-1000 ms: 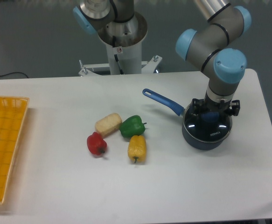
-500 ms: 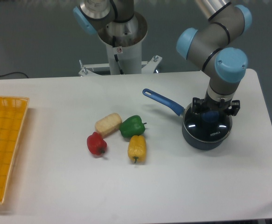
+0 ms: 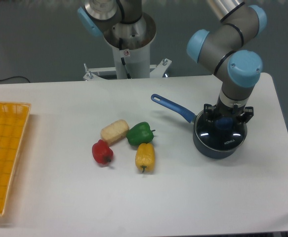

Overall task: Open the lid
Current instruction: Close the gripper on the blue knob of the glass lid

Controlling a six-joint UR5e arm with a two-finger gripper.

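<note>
While the claw (image 3: 225, 121) sits low over the lid (image 3: 220, 134), not yet pinching its blue knob (image 3: 224, 123), the grasp step is still under way; a straight lift comes only after the grip

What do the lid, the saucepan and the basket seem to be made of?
Lid: probably clear glass, glossy; the dark pan shows through. Saucepan: likely metal coated dark blue, shiny. Basket: probably orange plastic, with a moulded grid.

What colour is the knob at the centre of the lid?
Blue, on the clear glass lid under the pincer; the fixed camera shows it.
</note>
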